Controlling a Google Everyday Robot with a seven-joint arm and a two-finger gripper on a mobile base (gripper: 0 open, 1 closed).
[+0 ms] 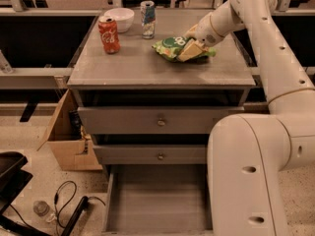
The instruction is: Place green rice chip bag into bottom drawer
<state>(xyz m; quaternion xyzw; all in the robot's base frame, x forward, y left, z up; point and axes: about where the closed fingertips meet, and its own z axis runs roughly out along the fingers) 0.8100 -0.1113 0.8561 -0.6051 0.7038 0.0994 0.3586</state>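
Note:
The green rice chip bag (169, 46) lies flat on the cabinet top (147, 68), right of centre. My gripper (190, 49) comes in from the right and rests on the bag's right half, covering part of it. The bottom drawer (156, 200) is pulled open below, with a plain grey inside and nothing in it. Its right side is hidden behind my own body (246, 181).
A red soda can (109, 34), a white bowl (119, 18) and a silver-blue can (147, 18) stand at the back left of the top. The two upper drawers (160, 121) are shut. A cardboard box (66, 136) and cables (64, 200) lie on the floor at the left.

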